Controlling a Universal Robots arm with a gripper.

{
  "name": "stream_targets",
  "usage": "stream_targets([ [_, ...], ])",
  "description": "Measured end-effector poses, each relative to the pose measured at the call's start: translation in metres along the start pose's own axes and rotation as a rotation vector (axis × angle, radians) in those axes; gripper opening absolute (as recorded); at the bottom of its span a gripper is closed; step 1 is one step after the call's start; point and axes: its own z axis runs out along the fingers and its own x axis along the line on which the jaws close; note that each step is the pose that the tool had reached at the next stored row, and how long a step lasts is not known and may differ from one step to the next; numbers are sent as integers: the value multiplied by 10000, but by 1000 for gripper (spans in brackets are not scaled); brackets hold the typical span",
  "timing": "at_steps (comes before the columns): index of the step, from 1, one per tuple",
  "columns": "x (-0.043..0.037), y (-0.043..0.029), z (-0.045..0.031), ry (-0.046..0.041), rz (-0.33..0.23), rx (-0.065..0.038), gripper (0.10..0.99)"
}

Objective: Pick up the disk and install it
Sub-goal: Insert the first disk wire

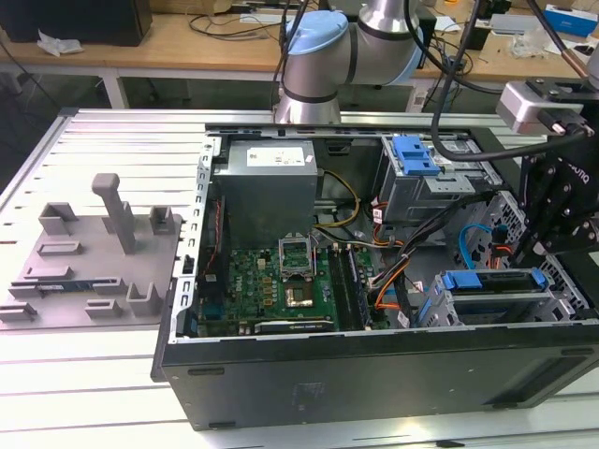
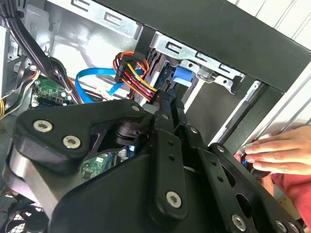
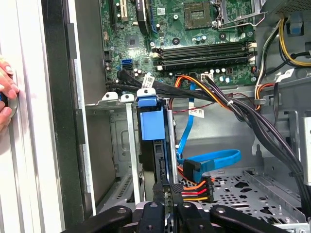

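1. The disk (image 3: 151,127) stands on edge inside the metal drive cage (image 3: 121,145) of the open computer case (image 1: 374,374), seen end-on in the first wrist view.
2. Bright blue plastic carrier with a tab at its end; dark body below it.
3. In the exterior view the disk (image 1: 491,281) shows as a long dark strip with blue ends across the cage top, at the exterior view's right, near the case's front wall.
4. In the second wrist view a blue tab (image 2: 182,74) sits in the cage slot.
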Motion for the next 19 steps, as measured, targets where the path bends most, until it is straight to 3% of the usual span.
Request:
stream_targets([
  [19, -3, 8, 50, -1, -75, 6, 165],
])
